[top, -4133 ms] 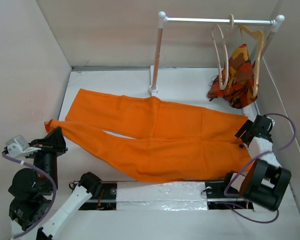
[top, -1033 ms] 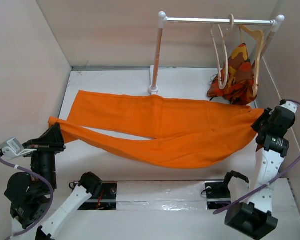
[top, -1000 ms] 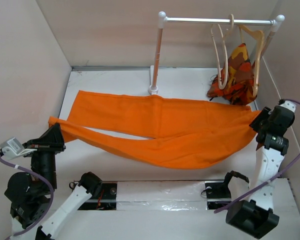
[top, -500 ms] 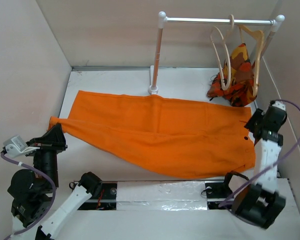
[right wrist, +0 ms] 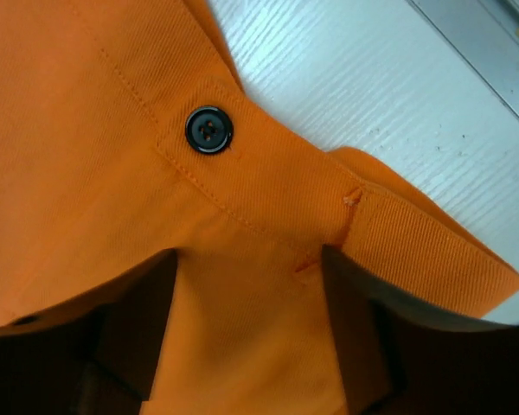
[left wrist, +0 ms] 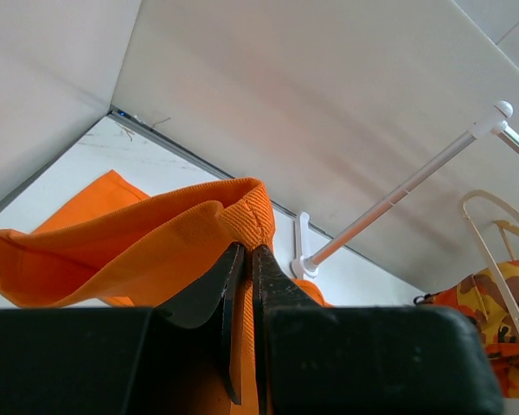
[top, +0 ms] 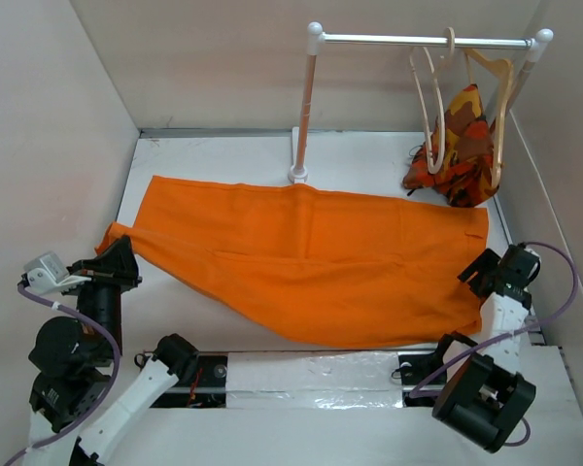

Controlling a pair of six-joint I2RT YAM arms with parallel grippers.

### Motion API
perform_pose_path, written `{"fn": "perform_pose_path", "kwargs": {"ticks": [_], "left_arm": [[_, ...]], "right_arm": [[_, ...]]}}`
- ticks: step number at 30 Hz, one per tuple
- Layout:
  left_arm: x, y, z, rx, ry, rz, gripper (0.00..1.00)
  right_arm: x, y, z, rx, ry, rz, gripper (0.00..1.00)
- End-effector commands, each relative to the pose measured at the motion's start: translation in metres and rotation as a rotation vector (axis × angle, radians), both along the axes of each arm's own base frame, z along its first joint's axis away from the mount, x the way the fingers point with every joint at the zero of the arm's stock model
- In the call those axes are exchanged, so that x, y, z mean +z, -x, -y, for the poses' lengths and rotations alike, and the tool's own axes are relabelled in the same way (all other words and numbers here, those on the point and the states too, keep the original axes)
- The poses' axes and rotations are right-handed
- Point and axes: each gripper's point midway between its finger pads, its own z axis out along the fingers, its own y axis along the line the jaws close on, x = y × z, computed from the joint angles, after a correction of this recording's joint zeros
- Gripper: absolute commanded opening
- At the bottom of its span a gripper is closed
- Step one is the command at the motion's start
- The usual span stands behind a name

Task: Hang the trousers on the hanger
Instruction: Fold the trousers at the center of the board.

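On the white counter point(top: 223, 155) the orange trousers point(top: 311, 262) now lie folded leg over leg, because the right end effector point(top: 474, 273) has opened off the waistband, while the left end effector point(top: 117, 255) stays closed on a leg hem, well apart from the cream hanger point(top: 430, 97).

A tan wooden hanger point(top: 490, 62) is being carried by a white rail point(top: 389, 39) at the upper right; a patterned garment point(top: 462, 146) is being draped beneath.

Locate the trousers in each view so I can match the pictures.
Top external: trousers spread across the middle of the table.
Left wrist: their hem pinched in the left gripper, bottom centre.
Right wrist: their buttoned waistband fills most of the frame.
Shared landmark: the white table.
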Motion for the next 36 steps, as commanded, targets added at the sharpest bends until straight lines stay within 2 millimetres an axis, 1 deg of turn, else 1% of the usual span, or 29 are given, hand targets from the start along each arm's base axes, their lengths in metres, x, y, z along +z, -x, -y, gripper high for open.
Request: {"fn": "perform_pose_path", "kwargs": {"ticks": [1, 3, 4, 5, 7, 8, 9, 11, 13, 14, 15, 16, 17, 18, 20, 22, 23, 24, 25, 26, 27, 28, 29, 30, 31, 32, 33, 34, 36], "left_arm": [[0.015, -0.002, 0.004, -0.017, 0.042, 0.057, 0.00], [0.013, -0.003, 0.006, -0.020, 0.034, 0.050, 0.00], [0.013, -0.003, 0.006, -0.020, 0.033, 0.047, 0.00], [0.012, -0.003, 0.005, -0.019, 0.030, 0.047, 0.00], [0.012, -0.002, 0.005, -0.022, 0.032, 0.052, 0.00], [0.012, -0.001, 0.005, -0.025, 0.031, 0.052, 0.00], [0.011, -0.001, 0.005, -0.026, 0.031, 0.049, 0.00], [0.007, -0.001, 0.005, -0.022, 0.029, 0.036, 0.00], [0.003, -0.002, 0.005, -0.019, 0.028, 0.024, 0.00], [0.002, -0.002, 0.004, -0.019, 0.025, 0.020, 0.00], [0.000, -0.002, 0.005, -0.021, 0.025, 0.017, 0.00], [-0.001, -0.003, 0.006, -0.022, 0.021, 0.012, 0.00], [-0.001, -0.003, 0.006, -0.024, 0.025, 0.012, 0.00], [-0.002, -0.004, 0.007, -0.027, 0.021, 0.006, 0.00], [-0.003, -0.004, 0.011, -0.043, 0.019, 0.005, 0.00], [-0.004, -0.005, 0.012, -0.050, 0.021, 0.003, 0.00], [-0.003, -0.005, 0.013, -0.053, 0.021, 0.005, 0.00], [-0.003, -0.004, 0.013, -0.056, 0.023, 0.007, 0.00], [-0.003, -0.004, 0.013, -0.059, 0.029, 0.014, 0.00], [-0.003, -0.004, 0.016, -0.071, 0.029, 0.019, 0.00], [-0.001, -0.004, 0.017, -0.079, 0.034, 0.028, 0.00], [-0.004, -0.005, 0.019, -0.086, 0.033, 0.028, 0.00], [-0.004, -0.005, 0.022, -0.102, 0.037, 0.033, 0.00], [-0.004, -0.005, 0.025, -0.113, 0.042, 0.037, 0.00], [-0.006, -0.006, 0.028, -0.126, 0.046, 0.039, 0.00], [-0.007, -0.007, 0.032, -0.145, 0.047, 0.041, 0.00], [-0.007, -0.007, 0.034, -0.155, 0.051, 0.046, 0.00], [-0.008, -0.007, 0.035, -0.162, 0.052, 0.051, 0.00], [-0.005, -0.005, 0.035, -0.170, 0.056, 0.064, 0.00]], "right_arm": [[0.022, -0.018, 0.024, -0.064, 0.096, 0.127, 0.79], [0.017, -0.024, 0.030, -0.054, 0.104, 0.116, 0.77], [0.000, -0.025, 0.029, -0.043, 0.064, 0.057, 0.75], [0.004, -0.034, 0.031, -0.021, 0.057, 0.058, 0.74], [-0.009, -0.038, 0.029, -0.006, 0.000, 0.004, 0.71], [-0.008, -0.044, 0.027, 0.011, -0.017, 0.021, 0.68], [-0.003, -0.053, 0.028, 0.026, -0.020, 0.050, 0.56], [-0.007, -0.062, 0.027, 0.042, -0.043, 0.068, 0.54], [-0.005, -0.073, 0.029, 0.067, -0.055, 0.084, 0.49], [-0.013, -0.076, 0.029, 0.081, -0.075, 0.058, 0.47], [-0.013, -0.082, 0.027, 0.106, -0.092, 0.067, 0.46], [-0.008, -0.090, 0.031, 0.115, -0.094, 0.075, 0.45], [-0.009, -0.094, 0.031, 0.125, -0.101, 0.076, 0.45], [-0.009, -0.103, 0.027, 0.157, -0.114, 0.099, 0.45], [0.001, -0.116, 0.029, 0.183, -0.118, 0.137, 0.48], [0.015, -0.121, 0.027, 0.213, -0.110, 0.165, 0.60], [0.025, -0.120, 0.033, 0.209, -0.087, 0.175, 0.66], [0.029, -0.112, 0.036, 0.188, -0.074, 0.156, 0.79], [0.048, -0.106, 0.039, 0.174, -0.027, 0.190, 0.83], [0.054, -0.095, 0.047, 0.140, -0.001, 0.195, 0.87], [0.047, -0.078, 0.047, 0.103, -0.003, 0.166, 0.90], [0.061, -0.066, 0.050, 0.073, 0.039, 0.195, 0.90], [0.061, -0.049, 0.059, 0.008, 0.049, 0.187, 0.90], [0.046, -0.027, 0.057, -0.050, 0.038, 0.133, 0.88], [0.043, -0.015, 0.058, -0.092, 0.044, 0.124, 0.85], [0.050, -0.005, 0.058, -0.129, 0.075, 0.151, 0.82], [0.043, 0.009, 0.058, -0.196, 0.056, 0.141, 0.69], [0.029, 0.020, 0.052, -0.228, 0.029, 0.122, 0.59], [0.025, 0.031, 0.051, -0.275, 0.011, 0.142, 0.41]]}}
